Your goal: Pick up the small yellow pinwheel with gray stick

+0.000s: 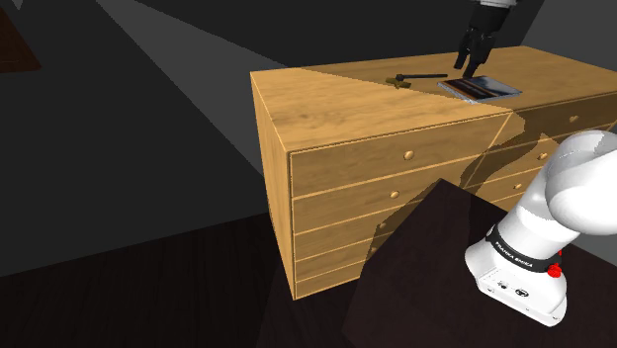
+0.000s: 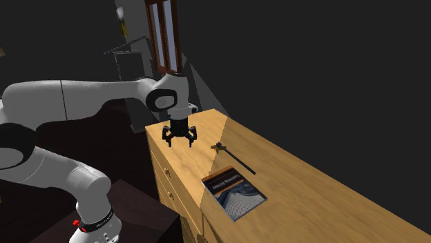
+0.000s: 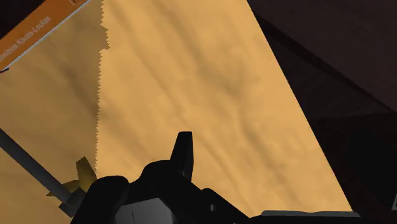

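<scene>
The two black fingers (image 3: 184, 153) stand apart with nothing between them, hanging above the wood rather than resting on it. In the wrist view the pinwheel (image 3: 81, 174) sits off to one side of the hand instead of in the gap, so the approach is not yet lined up. To do this step well, I would shift the hand sideways until the stick (image 2: 238, 161) runs between the fingers. I would then turn the wrist so that they close across it rather than along it, and lower almost to the surface, since so thin a thing lying flat gives little height to catch. A grip close behind the vanes looks safest; farther along, the stick might tip or roll away. The pinwheel lies flat on top of the dresser (image 1: 336, 109), nearer the back edge than the edge above the drawers. Its head points toward the end of the dresser where the hand hovers, and its stick runs toward a book (image 2: 233, 192) lying farther along the top, apart from it. It looks small: a dull yellow cluster of pointed vanes on a slim dark grey stick much longer than the head, right where the lit wood meets the shaded part.
</scene>
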You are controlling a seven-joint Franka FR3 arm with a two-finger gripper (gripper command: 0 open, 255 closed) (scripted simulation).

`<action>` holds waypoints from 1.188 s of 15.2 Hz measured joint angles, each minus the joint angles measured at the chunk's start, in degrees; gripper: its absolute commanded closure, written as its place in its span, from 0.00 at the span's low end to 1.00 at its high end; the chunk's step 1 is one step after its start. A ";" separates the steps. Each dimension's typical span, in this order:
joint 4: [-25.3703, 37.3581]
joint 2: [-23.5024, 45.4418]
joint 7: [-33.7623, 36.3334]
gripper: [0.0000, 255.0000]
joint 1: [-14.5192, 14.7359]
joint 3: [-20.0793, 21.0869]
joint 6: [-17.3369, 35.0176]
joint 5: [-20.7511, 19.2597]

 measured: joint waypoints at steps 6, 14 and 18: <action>8.09 11.99 -19.11 0.00 6.40 -12.86 5.74 3.42; 25.48 41.91 -53.58 0.00 10.84 -28.76 5.95 28.60; 37.69 56.01 -67.09 0.00 -0.08 -23.67 0.96 40.96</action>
